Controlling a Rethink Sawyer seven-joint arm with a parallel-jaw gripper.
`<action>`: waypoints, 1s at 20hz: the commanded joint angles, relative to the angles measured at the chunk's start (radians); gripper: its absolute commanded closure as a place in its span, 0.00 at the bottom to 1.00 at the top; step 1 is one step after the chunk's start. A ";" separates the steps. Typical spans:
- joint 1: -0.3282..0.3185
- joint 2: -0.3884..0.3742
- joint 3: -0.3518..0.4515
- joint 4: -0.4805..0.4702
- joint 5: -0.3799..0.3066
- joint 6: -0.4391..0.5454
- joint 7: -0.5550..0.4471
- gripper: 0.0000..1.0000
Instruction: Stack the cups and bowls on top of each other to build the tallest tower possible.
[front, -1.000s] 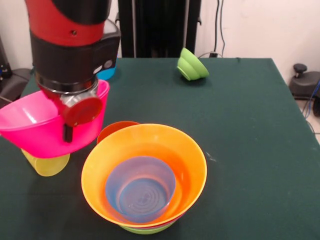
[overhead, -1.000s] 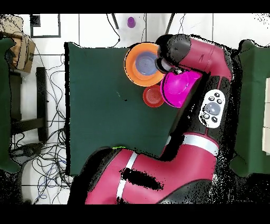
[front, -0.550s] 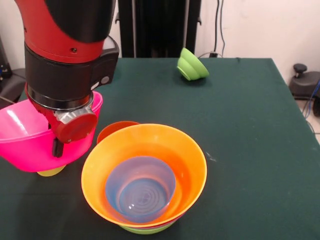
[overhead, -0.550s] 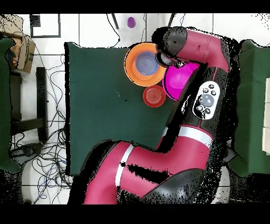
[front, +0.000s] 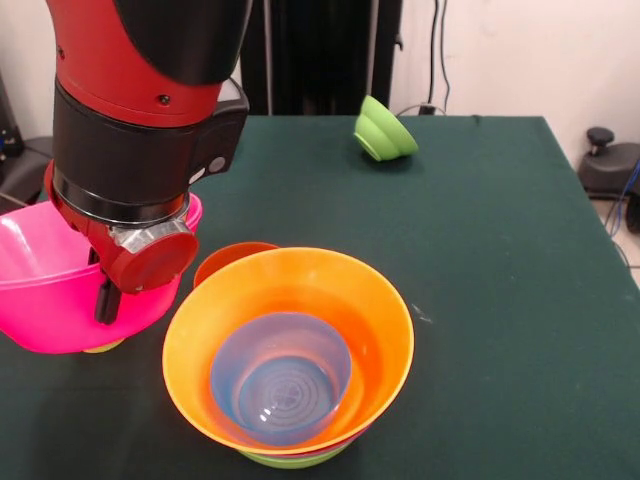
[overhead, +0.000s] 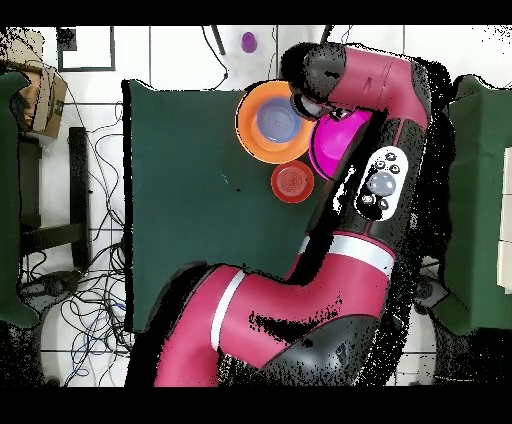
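Observation:
A big pink bowl hangs low at the table's left side in the front view, and my gripper is shut on its rim, one black finger showing outside the wall. Only a yellow sliver of the cup peeks out under that bowl. The tower stands near the front: a wide orange bowl holding a purple bowl, with a pink rim and a lime-green bowl beneath. Seen from overhead, the pink bowl lies beside the orange bowl, and the arm hides the gripper.
A red-orange bowl sits just behind the tower, between it and the pink bowl; the overhead view shows this red-orange bowl too. A second lime-green bowl lies tipped at the far side of the green table.
The pink bowl in my gripper has come nearer and drifted left in the front view. It has come in front of the yellow cup, which now shows only as a sliver.

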 joint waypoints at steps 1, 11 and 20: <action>0.019 -0.041 0.021 -0.039 0.010 0.111 0.092 1.00; -0.006 -0.101 0.023 -0.123 0.057 0.316 -0.012 1.00; -0.013 -0.082 0.015 -0.179 0.074 0.351 -0.001 1.00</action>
